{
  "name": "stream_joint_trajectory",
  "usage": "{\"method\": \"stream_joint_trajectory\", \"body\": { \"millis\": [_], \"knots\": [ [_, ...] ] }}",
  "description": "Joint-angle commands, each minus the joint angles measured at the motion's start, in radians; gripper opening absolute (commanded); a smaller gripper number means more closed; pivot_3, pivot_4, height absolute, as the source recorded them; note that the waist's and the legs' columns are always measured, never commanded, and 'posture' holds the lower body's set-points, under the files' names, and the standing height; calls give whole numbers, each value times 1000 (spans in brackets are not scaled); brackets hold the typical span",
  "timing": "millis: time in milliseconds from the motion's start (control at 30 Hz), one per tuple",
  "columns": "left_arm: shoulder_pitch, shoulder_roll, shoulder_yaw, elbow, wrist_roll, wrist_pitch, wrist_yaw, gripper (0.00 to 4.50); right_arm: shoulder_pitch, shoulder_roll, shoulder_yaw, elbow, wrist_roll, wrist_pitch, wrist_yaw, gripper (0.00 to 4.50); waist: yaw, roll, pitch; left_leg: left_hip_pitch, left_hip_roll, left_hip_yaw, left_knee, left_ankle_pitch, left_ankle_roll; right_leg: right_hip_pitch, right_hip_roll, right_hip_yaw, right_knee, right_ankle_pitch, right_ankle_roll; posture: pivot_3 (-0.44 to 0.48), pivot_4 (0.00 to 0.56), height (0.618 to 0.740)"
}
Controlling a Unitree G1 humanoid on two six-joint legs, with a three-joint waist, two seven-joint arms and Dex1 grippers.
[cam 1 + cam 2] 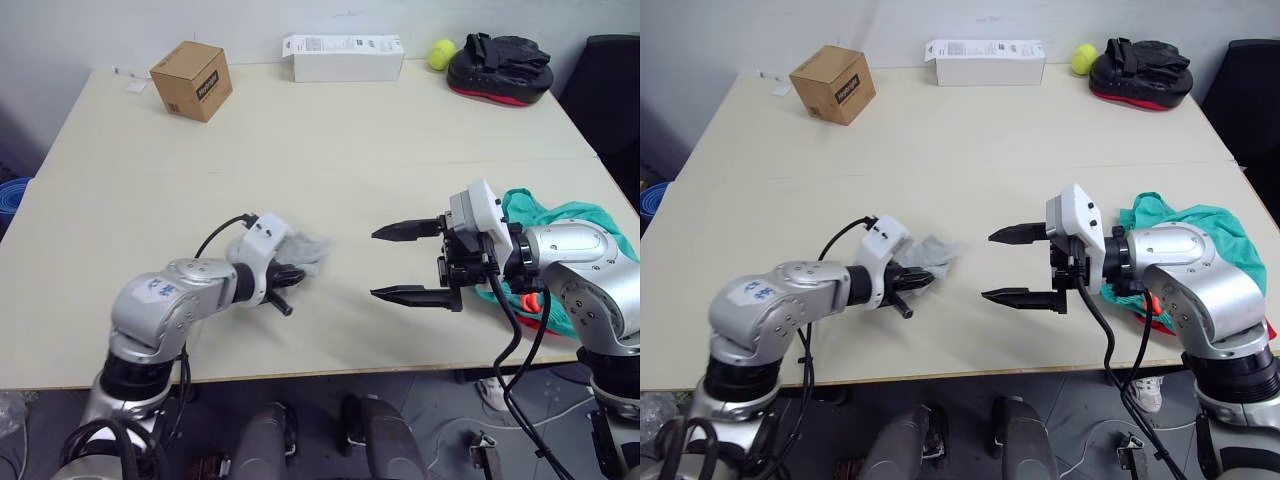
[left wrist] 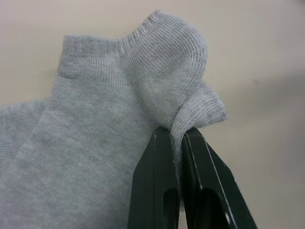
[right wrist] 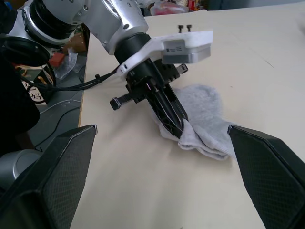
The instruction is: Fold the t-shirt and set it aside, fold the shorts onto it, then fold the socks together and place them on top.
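The light grey socks lie on the table near its front edge, left of centre. My left gripper is shut on a folded edge of the socks, which is pinched between its fingers. The right wrist view shows the same hold on the socks. My right gripper hovers open a short way to their right, pointing at them, with nothing between its fingers. The teal-green shorts lie bunched at the table's right edge behind my right arm. A sliver of red cloth shows beneath them, seemingly the t-shirt.
Along the table's far edge stand a cardboard box, a long white box, a yellow-green ball and a black-and-red pad. A black chair stands beyond the right corner.
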Motion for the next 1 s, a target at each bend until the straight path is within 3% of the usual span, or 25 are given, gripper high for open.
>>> {"method": "stream_joint_trajectory", "body": {
  "millis": [33,233,367,433,467,600,700,800,1000],
  "knots": [
    [-32,-37,18,-3,-4,13,14,533,1,-12,-22,-34,-2,-26,-8,4500,-1,0,0,0,0,0,0,0,0,0,0,0,0,0,0,0,150,740],
    [-42,-55,136,-72,-94,84,-41,2291,26,-20,8,-19,-81,-95,-1,4500,0,0,0,1,0,-1,0,0,0,2,0,-1,0,0,0,0,150,740],
    [-78,-64,298,-102,-161,126,-74,3523,31,-14,25,-5,-125,-131,3,4500,0,0,0,1,0,-2,1,0,-1,2,0,-2,0,0,0,0,150,740],
    [-83,-18,359,-117,-192,120,-105,4136,30,-17,40,9,-162,-170,10,4500,0,0,0,1,0,-2,1,0,-1,3,0,-2,0,0,0,0,150,740],
    [-63,52,365,-131,-199,87,-145,4466,27,-21,54,23,-192,-203,18,4500,-1,0,0,1,0,-2,1,0,-1,3,0,-2,0,0,1,0,150,740],
    [142,396,280,-158,-117,-189,-340,4489,-8,-13,111,108,-291,-342,67,4500,-19,0,0,7,1,0,-2,1,-4,4,1,0,1,-3,0,0,150,740],
    [311,554,231,-130,-24,-400,-429,4489,-70,13,185,219,-403,-499,102,4500,-23,1,1,10,1,0,-4,0,-6,6,1,0,1,-5,-2,0,150,740],
    [413,604,173,-108,76,-565,-442,4489,-162,70,270,363,-528,-665,97,4500,-20,-1,1,9,1,0,-4,-3,-10,6,1,0,-1,-5,-2,0,150,740],
    [456,550,77,-76,193,-724,-394,4489,-322,210,391,663,-720,-958,47,4500,-19,-1,1,9,0,0,-4,-1,-5,6,0,0,0,-5,-2,0,150,740]
  ]
}}
